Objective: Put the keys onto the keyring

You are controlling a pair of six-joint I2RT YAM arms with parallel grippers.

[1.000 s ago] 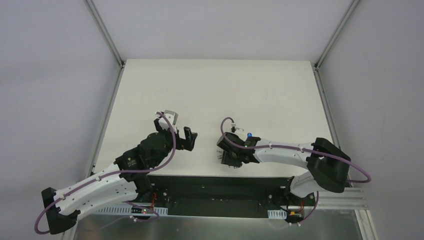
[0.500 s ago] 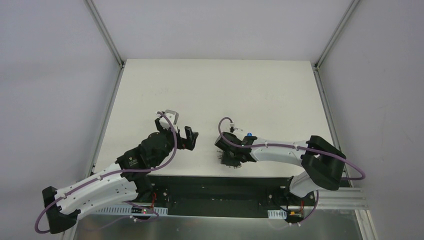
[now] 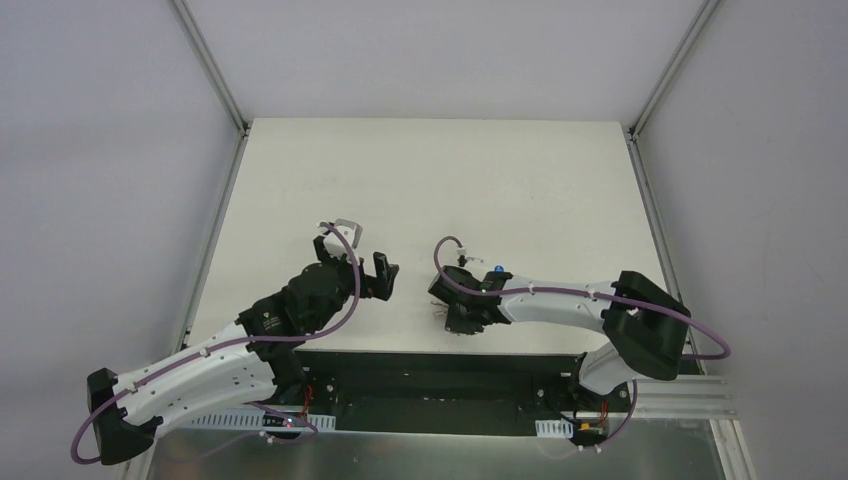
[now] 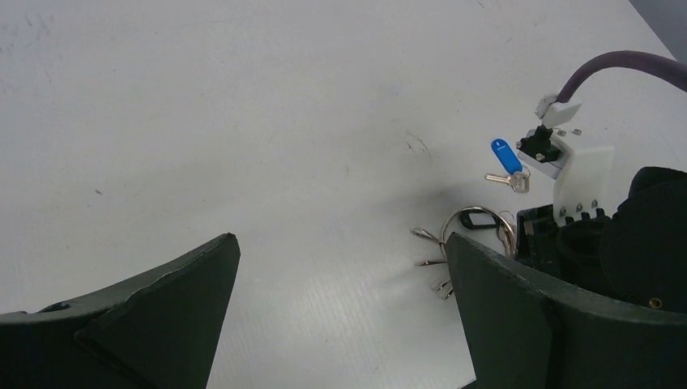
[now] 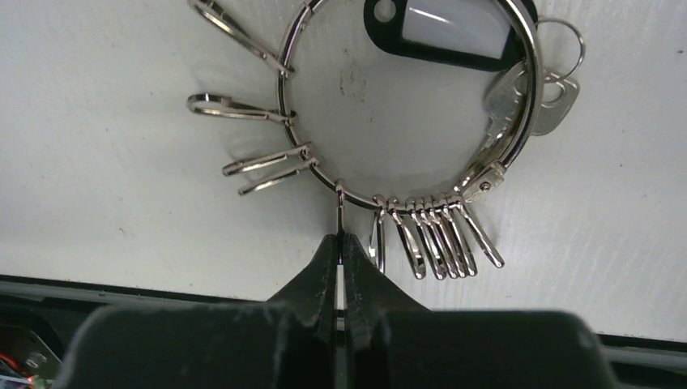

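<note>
At the near edge of the table (image 3: pixel 430 180), we see the right gripper (image 5: pixel 341 243) has just pinched shut on a wire clip (image 5: pixel 341 211) hanging from the keyring (image 5: pixel 283 77), so the ring is now steadied. The black-headed key (image 5: pixel 454 24) lies inside its loop; the blue-headed key (image 4: pixel 506 156) lies just beyond, unthreaded. The left gripper (image 4: pixel 340 239) hovers wide open, empty.

Silver keyring (image 5: pixel 283 89), blue-headed key (image 4: pixel 506 156), black-headed key (image 5: pixel 454 51), white table (image 4: pixel 243 121).
</note>
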